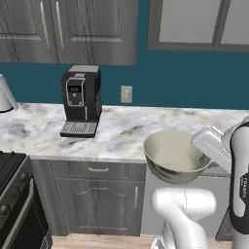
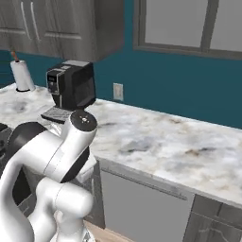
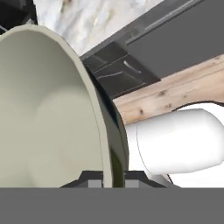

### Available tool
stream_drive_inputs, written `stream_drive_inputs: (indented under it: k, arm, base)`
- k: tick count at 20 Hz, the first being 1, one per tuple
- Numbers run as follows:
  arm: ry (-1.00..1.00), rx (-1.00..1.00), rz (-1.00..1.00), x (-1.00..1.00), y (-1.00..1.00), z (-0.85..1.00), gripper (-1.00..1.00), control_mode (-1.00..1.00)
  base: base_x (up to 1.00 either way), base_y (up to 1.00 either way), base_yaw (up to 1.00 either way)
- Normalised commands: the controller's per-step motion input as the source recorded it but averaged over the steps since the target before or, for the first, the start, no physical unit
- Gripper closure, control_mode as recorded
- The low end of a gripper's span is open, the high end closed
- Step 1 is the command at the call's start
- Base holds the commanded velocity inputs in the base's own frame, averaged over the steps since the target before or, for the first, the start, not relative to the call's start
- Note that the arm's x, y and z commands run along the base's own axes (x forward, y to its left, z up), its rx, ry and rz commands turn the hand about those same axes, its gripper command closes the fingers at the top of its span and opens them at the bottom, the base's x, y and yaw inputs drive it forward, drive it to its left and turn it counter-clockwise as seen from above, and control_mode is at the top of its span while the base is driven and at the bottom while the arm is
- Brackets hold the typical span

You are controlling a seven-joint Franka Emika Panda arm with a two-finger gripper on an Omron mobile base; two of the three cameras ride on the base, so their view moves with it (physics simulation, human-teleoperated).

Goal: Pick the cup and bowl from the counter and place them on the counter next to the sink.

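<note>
The bowl [image 1: 174, 156] hangs in the air just off the front edge of the counter [image 1: 121, 129], over the cabinet fronts [image 1: 99, 194], carried by the gripper [image 3: 113, 177]. In the hand view the jaws are clenched on its rim, one finger inside the cream wall and one outside, with the bowl [image 3: 52, 109] spreading toward 10 o'clock.

The step in hand looks like the carry toward the sink, and a thin rim pinch on a wide bowl calls for slow, level travel: any quick wrist roll could let it pivot between the fingers. Keep it above counter height before swinging inward, so the underside doesn't clip the marble edge.

From the bowl in the left base view, a black coffee machine [image 1: 81, 99] stands at 10 o'clock, well apart, with a wall outlet [image 1: 126, 94] near 11. The stove [image 1: 12, 168] sits at 9 o'clock. A paper towel roll [image 2: 21, 75] stands farther left, probably clear of the path.
</note>
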Motion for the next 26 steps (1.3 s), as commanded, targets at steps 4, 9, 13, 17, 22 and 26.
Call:
stream_drive_inputs:
  k: [4, 9, 13, 17, 22, 26]
  arm:
    - [0.0, 0.0, 0.0, 0.0, 0.0, 0.0, 1.0, 1.0]
    - [0.0, 0.0, 0.0, 0.0, 0.0, 0.0, 1.0, 1.0]
    - [0.0, 0.0, 0.0, 0.0, 0.0, 0.0, 1.0, 1.0]
    - [0.0, 0.0, 0.0, 0.0, 0.0, 0.0, 1.0, 1.0]
    - [0.0, 0.0, 0.0, 0.0, 0.0, 0.0, 1.0, 1.0]
    - [0.0, 0.0, 0.0, 0.0, 0.0, 0.0, 1.0, 1.0]
  base:
    - [-0.06, 0.0, 0.92]
    - [0.0, 0.0, 0.98]
    - [-0.03, 0.0, 0.97]
    - [-0.05, 0.0, 0.97]
    - [-0.08, 0.0, 0.96]
    - [-0.1, 0.0, 0.95]
